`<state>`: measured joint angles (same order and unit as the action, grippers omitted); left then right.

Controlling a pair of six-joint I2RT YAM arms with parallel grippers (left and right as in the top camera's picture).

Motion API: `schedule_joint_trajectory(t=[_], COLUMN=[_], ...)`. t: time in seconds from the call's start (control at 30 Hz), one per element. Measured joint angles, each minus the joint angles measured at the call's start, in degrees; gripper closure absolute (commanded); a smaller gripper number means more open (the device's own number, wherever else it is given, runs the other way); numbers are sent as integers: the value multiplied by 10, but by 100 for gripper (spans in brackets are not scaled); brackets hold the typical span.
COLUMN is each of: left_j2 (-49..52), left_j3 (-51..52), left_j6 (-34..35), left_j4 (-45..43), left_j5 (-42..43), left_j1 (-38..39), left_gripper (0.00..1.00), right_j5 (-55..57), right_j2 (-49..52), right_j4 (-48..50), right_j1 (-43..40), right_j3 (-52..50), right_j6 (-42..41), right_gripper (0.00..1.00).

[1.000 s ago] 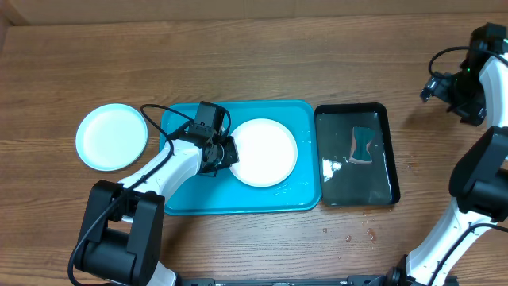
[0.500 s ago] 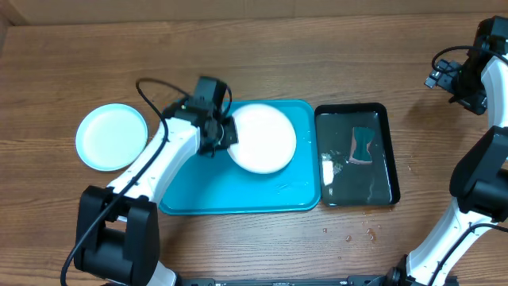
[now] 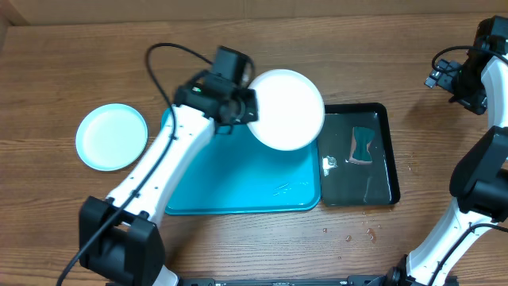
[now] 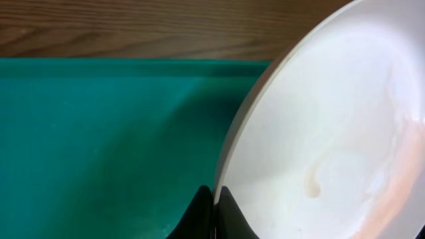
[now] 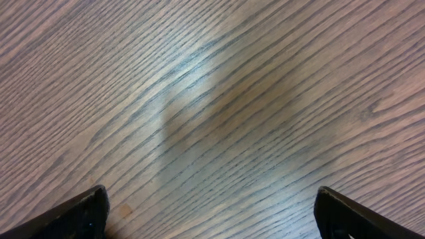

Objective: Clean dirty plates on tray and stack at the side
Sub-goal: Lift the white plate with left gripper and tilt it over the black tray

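Note:
My left gripper [image 3: 248, 110] is shut on the left rim of the white plate [image 3: 286, 109] and holds it raised over the far right corner of the turquoise tray [image 3: 238, 183]. In the left wrist view the jaws [image 4: 214, 214] pinch the white plate's [image 4: 332, 139] rim, with the tray [image 4: 99, 146] below. The light blue plate [image 3: 111, 137] lies on the table left of the tray. The yellow-green plate is not in view. My right gripper [image 3: 448, 82] is open and empty at the far right; its wrist view [image 5: 212, 212] shows only bare wood.
A glossy black tray [image 3: 357, 155] with water and a teal sponge [image 3: 363, 146] stands right of the turquoise tray. Water droplets [image 3: 357, 232] lie on the wood in front of it. A wet smear [image 3: 287, 188] marks the turquoise tray.
My left gripper has lifted the white plate off the turquoise tray and carried it up and to the right, toward the black tray. The right arm has barely moved.

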<state>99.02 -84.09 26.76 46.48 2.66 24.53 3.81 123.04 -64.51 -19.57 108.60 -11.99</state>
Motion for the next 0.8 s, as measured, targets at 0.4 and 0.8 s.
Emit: schedule_joint_trajectory(t=[0.4,0.8], left_j2=[0,0], left_j3=[0,0], left_j6=[-3,-124], left_j4=[-37,-130], left_j5=[-202,-491], left_j1=[208,381], left_gripper=[96,96], right_j5=[0,0], right_j2=[0,0], right_j4=[0,0], right_j1=[0,0], right_j3=[0,0], right_j6=[0,0], right_gripper=[0,0])
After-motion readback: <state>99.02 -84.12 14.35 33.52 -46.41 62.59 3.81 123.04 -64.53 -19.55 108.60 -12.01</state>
